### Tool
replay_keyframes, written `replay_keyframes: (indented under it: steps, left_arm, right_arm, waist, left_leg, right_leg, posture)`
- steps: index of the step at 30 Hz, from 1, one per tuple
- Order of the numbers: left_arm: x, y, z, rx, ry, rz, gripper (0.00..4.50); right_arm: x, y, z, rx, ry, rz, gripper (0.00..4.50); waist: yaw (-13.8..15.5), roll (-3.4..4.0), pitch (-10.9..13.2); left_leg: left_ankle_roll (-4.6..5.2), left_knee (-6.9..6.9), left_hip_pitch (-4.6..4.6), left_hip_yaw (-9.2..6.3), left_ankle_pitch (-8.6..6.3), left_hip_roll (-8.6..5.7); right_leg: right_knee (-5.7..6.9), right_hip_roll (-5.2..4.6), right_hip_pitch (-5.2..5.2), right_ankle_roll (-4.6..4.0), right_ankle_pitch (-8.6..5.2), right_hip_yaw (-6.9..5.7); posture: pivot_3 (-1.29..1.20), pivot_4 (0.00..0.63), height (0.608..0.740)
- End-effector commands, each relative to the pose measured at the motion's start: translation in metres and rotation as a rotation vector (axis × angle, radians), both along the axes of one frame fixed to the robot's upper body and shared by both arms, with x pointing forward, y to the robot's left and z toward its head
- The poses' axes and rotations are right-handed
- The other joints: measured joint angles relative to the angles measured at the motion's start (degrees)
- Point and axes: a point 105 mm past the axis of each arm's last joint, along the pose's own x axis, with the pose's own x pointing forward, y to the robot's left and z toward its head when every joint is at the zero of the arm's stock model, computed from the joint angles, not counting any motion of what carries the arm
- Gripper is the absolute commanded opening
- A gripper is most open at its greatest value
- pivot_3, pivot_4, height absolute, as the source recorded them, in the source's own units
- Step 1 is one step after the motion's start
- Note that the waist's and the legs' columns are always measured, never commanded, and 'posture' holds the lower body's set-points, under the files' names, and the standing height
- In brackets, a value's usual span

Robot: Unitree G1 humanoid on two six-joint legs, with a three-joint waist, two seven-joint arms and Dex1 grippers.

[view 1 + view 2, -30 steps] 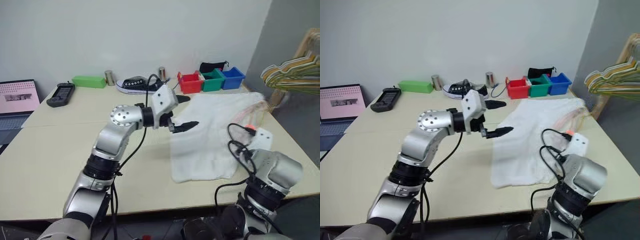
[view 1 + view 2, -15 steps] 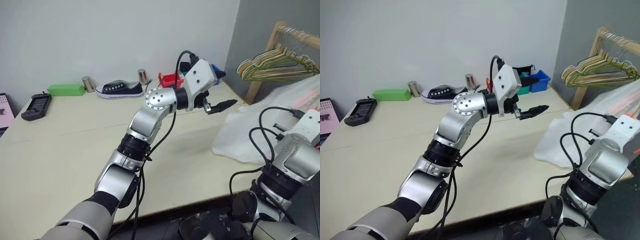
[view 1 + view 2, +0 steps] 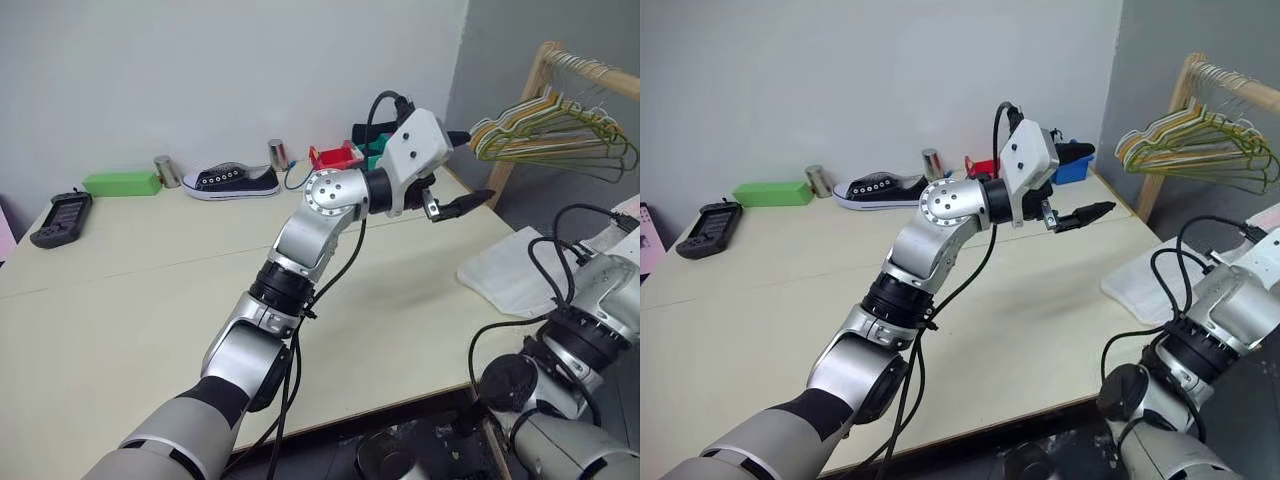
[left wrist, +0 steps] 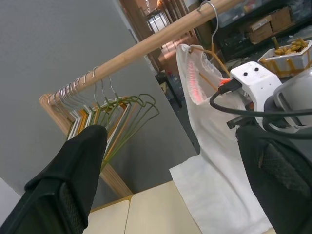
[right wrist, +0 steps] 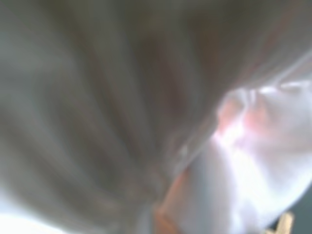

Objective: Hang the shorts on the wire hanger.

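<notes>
The shorts [image 4: 209,146] hang with the wire hanger [image 4: 214,61] by the rail at far right, tail on the surface [image 3: 150,300]. Right gripper clenched — raise gently; left gripper [image 3: 462,205] spread, released.

Left arm raised, reaching across to right, left gripper [image 3: 462,172] pointing right, fingers [image 4: 73,175] spread wide, empty. Right arm low at right, wrist angled down.
</notes>
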Motion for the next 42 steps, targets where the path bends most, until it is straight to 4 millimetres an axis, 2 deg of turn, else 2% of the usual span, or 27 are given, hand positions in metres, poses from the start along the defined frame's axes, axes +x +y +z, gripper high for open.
replay_keyframes:
  steps: [1, 4, 9, 16, 18, 19, 24, 27, 30, 35, 37, 40, 42]
  left_arm:
    - [-0.008, 0.001, 0.012, -0.027, -0.046, -0.007, 4.48]
    - [-0.009, 0.003, 0.012, -0.030, -0.043, -0.001, 4.48]
    - [-0.008, 0.005, 0.012, -0.029, -0.041, 0.007, 4.48]
    - [-0.007, 0.007, 0.012, -0.014, -0.050, 0.012, 4.48]
    - [-0.007, 0.007, 0.009, 0.000, -0.053, 0.014, 4.50]
    - [-0.007, 0.008, 0.007, 0.008, -0.055, 0.014, 4.50]
    - [-0.005, 0.011, 0.009, 0.008, -0.055, 0.021, 4.50]
    - [-0.003, 0.013, 0.008, 0.014, -0.050, 0.028, 4.50]
    - [-0.001, 0.018, -0.002, 0.053, -0.031, 0.031, 4.50]
    - [0.007, 0.036, -0.010, 0.073, 0.009, 0.073, 4.50]
    - [0.011, 0.050, -0.015, 0.070, 0.035, 0.116, 4.50]
    - [0.017, 0.070, -0.022, 0.074, 0.069, 0.184, 4.50]
    - [0.022, 0.090, -0.026, 0.060, 0.102, 0.260, 4.50]
  right_arm:
    - [-0.002, -0.024, 0.024, -0.057, -0.065, -0.047, 0.00]
    - [-0.002, -0.034, 0.030, -0.083, -0.065, -0.058, 0.00]
    - [0.002, -0.037, 0.036, -0.107, -0.083, -0.066, 0.00]
    - [0.002, -0.037, 0.021, 0.025, -0.086, -0.106, 0.00]
    - [0.002, -0.031, 0.016, 0.038, -0.068, -0.093, 0.53]
    - [0.003, -0.028, 0.013, 0.036, -0.059, -0.082, 0.59]
    - [-0.002, -0.014, 0.006, 0.006, -0.006, -0.072, 1.65]
    - [-0.004, -0.010, 0.014, -0.055, 0.002, -0.066, 2.38]
    - [-0.006, -0.004, 0.029, -0.163, 0.007, -0.050, 3.14]
    - [-0.009, 0.015, 0.056, -0.290, -0.028, -0.010, 4.20]
    - [-0.009, 0.030, 0.066, -0.324, -0.055, 0.024, 4.48]
    - [-0.007, 0.050, 0.080, -0.363, -0.097, 0.078, 4.48]
    - [0.003, 0.073, 0.090, -0.406, -0.133, 0.178, 4.48]
  waist:
    - [0.42, -0.01, 0.00]
    - [0.98, -0.01, 0.01]
    - [1.06, -0.02, 0.02]
    - [1.37, 0.00, 0.01]
    - [1.47, 0.00, 0.01]
    - [1.47, 0.00, 0.01]
    - [1.76, 0.01, 0.00]
    - [2.21, 0.02, 0.00]
    - [2.65, 0.03, 0.00]
    - [2.94, 0.05, -0.01]
    - [3.02, 0.04, 0.01]
    - [2.84, 0.08, 0.01]
    - [3.02, 0.07, 0.01]
  left_leg:
    - [0.00, 0.00, 0.00, 0.00, 0.00, -0.01]
    - [0.00, 0.00, 0.00, 0.07, 0.00, -0.02]
    - [0.01, -0.04, 0.02, 0.21, -0.01, 0.02]
    - [0.01, -0.06, -0.01, 0.33, -0.01, 0.02]
    - [0.03, -0.08, -0.03, 0.39, -0.02, 0.00]
    - [0.03, -0.11, -0.04, 0.41, -0.02, 0.00]
    - [0.04, -0.26, -0.04, 0.45, -0.02, 0.01]
    - [0.04, -0.34, -0.04, 0.45, -0.02, 0.01]
    - [0.04, -0.38, -0.03, 0.49, -0.02, 0.00]
    - [0.04, -0.47, -0.02, 0.44, -0.02, 0.02]
    - [0.04, -0.48, -0.04, 0.42, -0.02, 0.02]
    - [0.04, -0.56, 0.00, 0.34, -0.02, 0.06]
    - [0.04, -0.64, 0.01, 0.22, -0.02, 0.07]
  right_leg:
    - [-0.01, 0.00, 0.00, 0.00, 0.00, 0.01]
    - [-0.04, -0.03, 0.01, 0.01, 0.00, 0.03]
    - [-0.11, -0.02, 0.00, 0.02, 0.00, 0.13]
    - [-0.47, -0.04, 0.08, 0.20, 0.11, 0.27]
    - [-0.54, -0.09, 0.08, 0.22, 0.12, 0.30]
    - [-0.60, -0.09, 0.08, 0.24, 0.13, 0.31]
    - [-0.76, -0.10, 0.09, 0.28, 0.16, 0.36]
    - [-0.78, -0.11, 0.06, 0.28, 0.16, 0.37]
    - [-0.79, -0.14, 0.04, 0.28, 0.16, 0.40]
    - [-0.79, -0.13, -0.03, 0.28, 0.16, 0.39]
    - [-0.81, -0.13, -0.03, 0.28, 0.16, 0.38]
    - [-0.80, -0.13, -0.08, 0.28, 0.16, 0.47]
    - [-0.80, -0.10, -0.08, 0.28, 0.16, 0.43]
  posture:
    - [-0.43, 0.000, 0.740]
    - [-0.43, 0.000, 0.740]
    - [-0.42, 0.000, 0.740]
    - [-0.42, 0.000, 0.740]
    - [-0.42, 0.000, 0.740]
    - [-0.42, 0.000, 0.740]
    - [-0.42, 0.000, 0.740]
    - [-0.42, 0.000, 0.740]
    - [-0.42, 0.000, 0.740]
    - [-0.42, 0.006, 0.740]
    - [-0.42, 0.011, 0.740]
    - [-0.41, 0.017, 0.740]
    - [-0.39, 0.022, 0.740]
